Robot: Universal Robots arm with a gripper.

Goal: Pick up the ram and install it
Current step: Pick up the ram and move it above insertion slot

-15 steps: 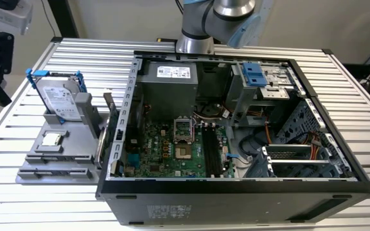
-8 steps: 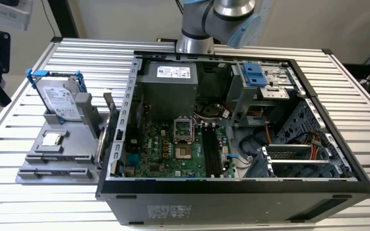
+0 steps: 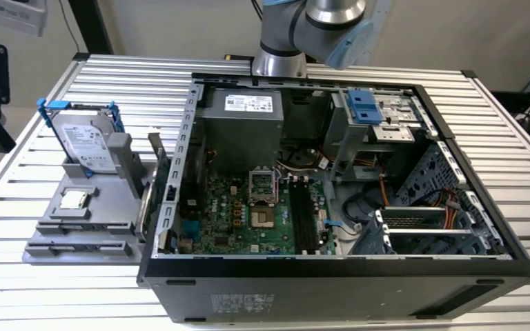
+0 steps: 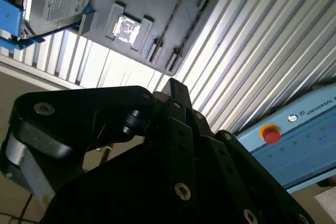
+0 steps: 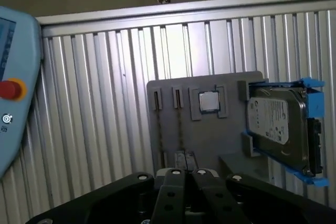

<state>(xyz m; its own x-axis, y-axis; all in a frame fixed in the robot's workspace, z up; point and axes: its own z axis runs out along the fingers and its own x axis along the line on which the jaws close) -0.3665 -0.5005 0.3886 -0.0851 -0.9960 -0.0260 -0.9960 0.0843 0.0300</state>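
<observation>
Ribbed metal table (image 3: 127, 76); grey holder (image 5: 210, 135) near its edge on the exterior view's left. I judged the ram (image 5: 159, 129) a thin strip on edge there, lengthwise toward my gripper (image 5: 187, 171), whose fingers (image 5: 173, 182) sat nearly together, empty.

Bright overhead glare on ribbed table (image 5: 173, 45)

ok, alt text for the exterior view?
An open computer case lies on a slatted metal table, motherboard exposed. On the exterior view's left, a grey holder carries a hard drive in a blue frame.
</observation>
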